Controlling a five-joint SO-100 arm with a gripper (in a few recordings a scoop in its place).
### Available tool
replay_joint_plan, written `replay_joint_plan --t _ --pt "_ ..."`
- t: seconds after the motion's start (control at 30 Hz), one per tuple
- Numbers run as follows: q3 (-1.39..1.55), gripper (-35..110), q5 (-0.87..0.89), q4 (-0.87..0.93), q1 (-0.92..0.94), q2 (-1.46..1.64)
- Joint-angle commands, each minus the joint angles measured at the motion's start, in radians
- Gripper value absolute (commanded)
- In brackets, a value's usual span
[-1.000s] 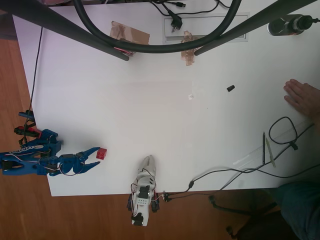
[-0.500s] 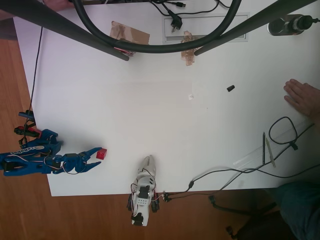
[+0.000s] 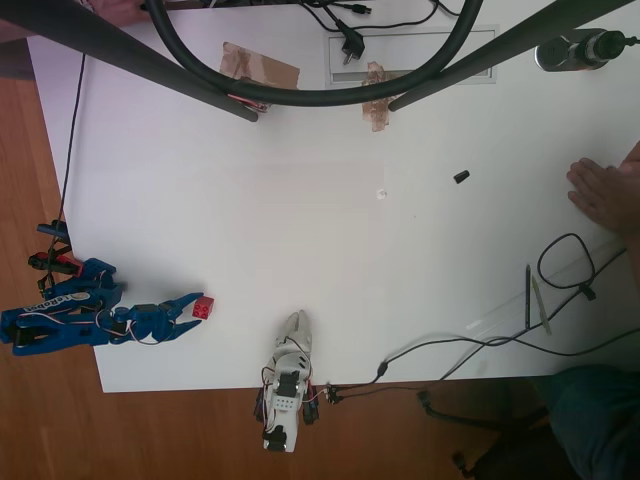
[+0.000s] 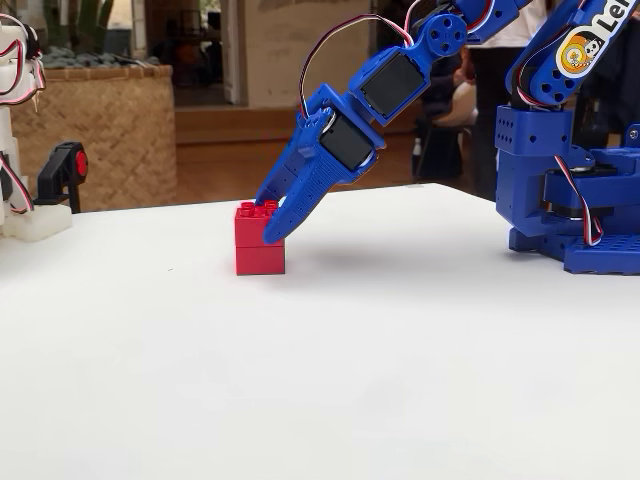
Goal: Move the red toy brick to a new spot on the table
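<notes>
Risk from here, as I judge it: gripper (image 4: 272, 222) has only its tips on the upper edge of the red brick (image 4: 259, 240), so a lift could let it pivot or slip out.

Fingers look spread around the brick (image 3: 203, 308); they're not clamped yet.

Brick sits flat on the table (image 3: 330, 220), lower left in the overhead view. Small, bright red, studs up, looks like two stacked layers.

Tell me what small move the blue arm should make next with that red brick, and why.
Probably close the pincer on the red toy brick before lifting. In the fixed view its tips sit at the brick's upper part while the brick stands flat on the table. In the overhead view the fingers look spread either side of the brick, so no firm grip yet.
</notes>
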Motion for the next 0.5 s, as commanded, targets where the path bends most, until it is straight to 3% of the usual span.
replay_joint_plan --t 0.0,0.3,0.47 --pt "-0.009 23 0.028 -0.025 -0.006 -0.006" --pt "-0.011 7 0.081 -0.003 -0.041 -0.037" --pt "-0.112 4 0.075 0.094 -0.046 -0.017"
